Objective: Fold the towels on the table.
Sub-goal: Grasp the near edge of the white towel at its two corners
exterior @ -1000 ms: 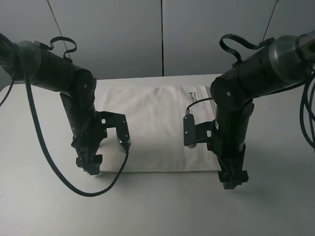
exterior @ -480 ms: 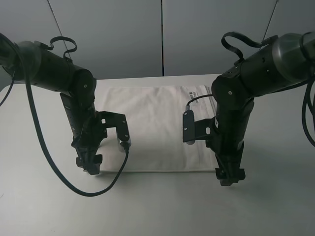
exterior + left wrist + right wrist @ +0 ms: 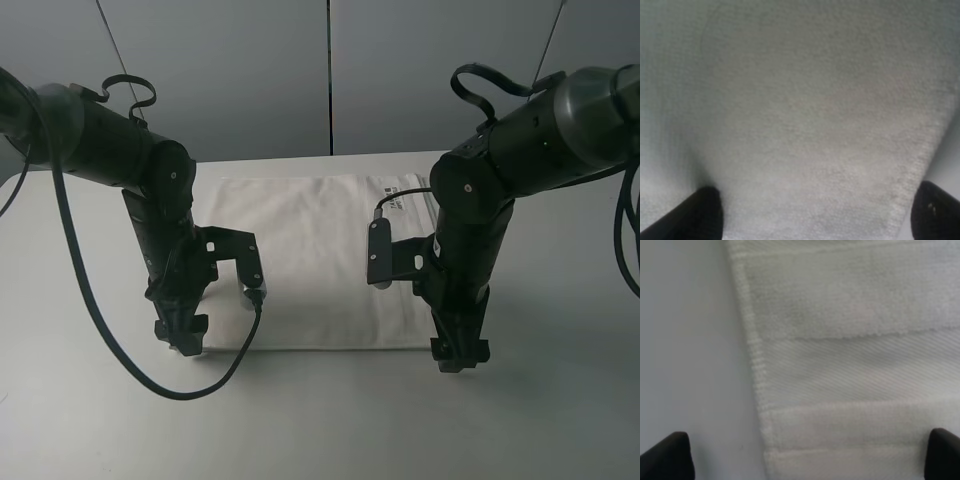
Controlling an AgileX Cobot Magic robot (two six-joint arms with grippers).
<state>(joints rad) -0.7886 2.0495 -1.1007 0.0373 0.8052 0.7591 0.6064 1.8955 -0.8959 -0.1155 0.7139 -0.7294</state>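
The white towel [image 3: 310, 260] lies flat on the table [image 3: 330, 420], with its small printed label [image 3: 400, 192] at the far right. My left gripper [image 3: 182, 340] is low over the towel's near left corner. In the left wrist view the gripper [image 3: 815, 222] is open, and terry cloth [image 3: 805, 115] fills the space between its fingertips [image 3: 702, 212]. My right gripper [image 3: 458, 355] is low at the near right corner. In the right wrist view the gripper [image 3: 805, 460] is open above the towel's edge and woven border band [image 3: 865, 367], with one fingertip [image 3: 667, 455] over bare table [image 3: 690, 340].
A black cable [image 3: 120, 360] loops from the left arm down over the table in front of the towel. Both arms' wrist brackets [image 3: 385, 255] hang over the towel. A grey wall [image 3: 330, 70] stands behind the table's far edge.
My right gripper has shifted a little left and away from the table's near edge, closer to the towel's near right corner. The left arm and the towel have not moved.
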